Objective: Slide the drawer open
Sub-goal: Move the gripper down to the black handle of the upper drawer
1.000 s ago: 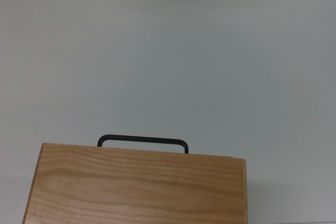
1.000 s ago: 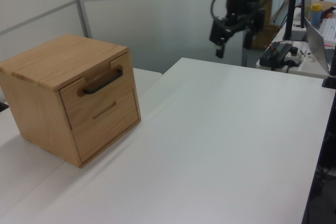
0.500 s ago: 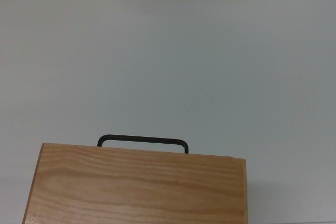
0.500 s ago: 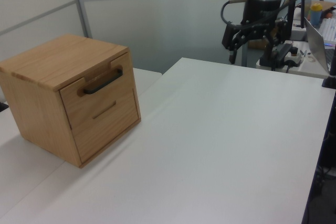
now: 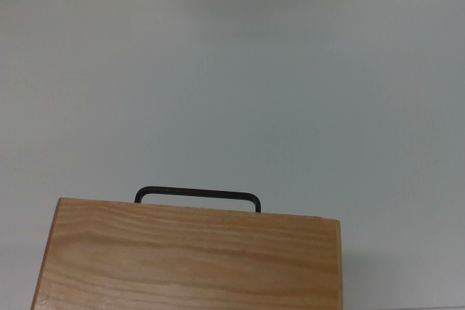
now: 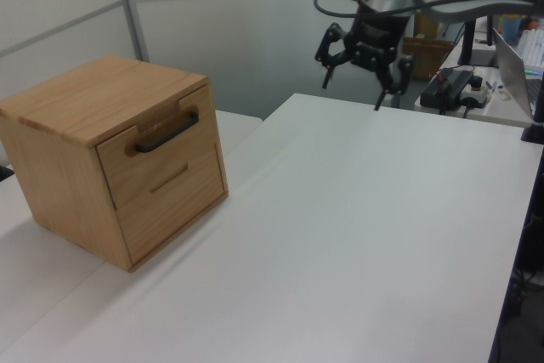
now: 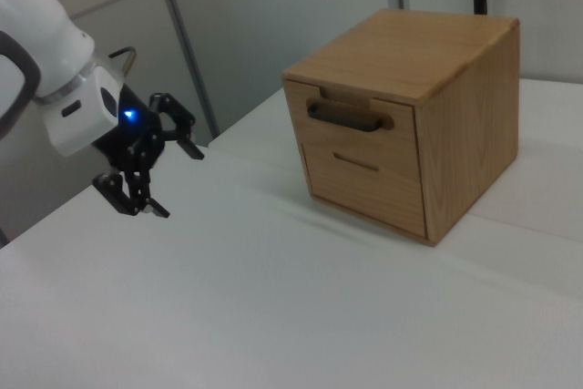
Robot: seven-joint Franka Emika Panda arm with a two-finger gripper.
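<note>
The drawer [image 6: 174, 161] is the upper front panel of a light wooden cabinet and lies flush with the cabinet's face. Its black bar handle [image 6: 166, 132] [image 7: 344, 117] [image 5: 197, 194] sticks out from the front. In the right view the drawer [image 7: 364, 141] faces the gripper. My gripper [image 6: 351, 91] [image 7: 175, 179] hangs open above the table's far end, well away from the handle, with nothing between its fingers. It is outside the top view.
A second, lower drawer front [image 7: 360, 184] sits under the first. The cabinet top [image 5: 189, 259] fills the top view's lower edge. The white table [image 6: 357, 227] stretches between gripper and cabinet. A laptop and cables [image 6: 463, 87] lie beyond the table at the left view's right.
The wrist has turned and the gripper has swung toward the left view's left. Its fingers now stand wide apart. The cabinet and drawer have not moved.
</note>
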